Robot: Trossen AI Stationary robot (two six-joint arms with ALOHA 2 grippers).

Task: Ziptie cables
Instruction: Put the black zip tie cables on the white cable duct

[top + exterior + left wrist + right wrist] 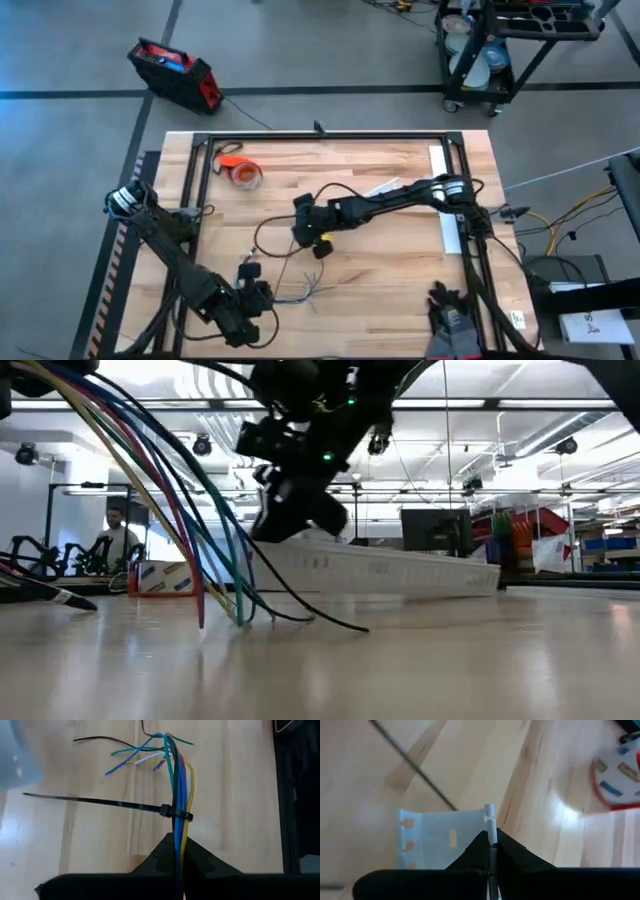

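1. Holding the cables (pixel 176 815) in our left gripper (pixel 176 851), we sit at the lower left of the high view; the fingers are closed narrow on the bundle, which runs straight out from between them and fans into loose coloured ends farther up the left wrist frame.
2. We see the ziptie (pixel 100 802) already looped around the bundle just beyond our fingertips, its small head against the wires and its long tail lying across the worktop (pixel 380 290) toward the left of that frame. The tail's long axis is roughly at right angles to the cables.
3. Our right gripper (pixel 490 851) is near the middle of the high view, its fingers pinched shut on the edge of a white slotted channel (pixel 442 837), so it is not free for the tail.
4. A thin dark strip, probably that same tail, crosses the upper left of the right wrist frame, well apart from those fingers.
5. We judge the loop is on but may not be cinched; the coming move turns on reaching the tail's free end and pulling it along its own axis, away from the bundle, while the left gripper anchors the wires.
6. An orange tape roll (pixel 243 175) lies at the upper left of the worktop, apart from the work.
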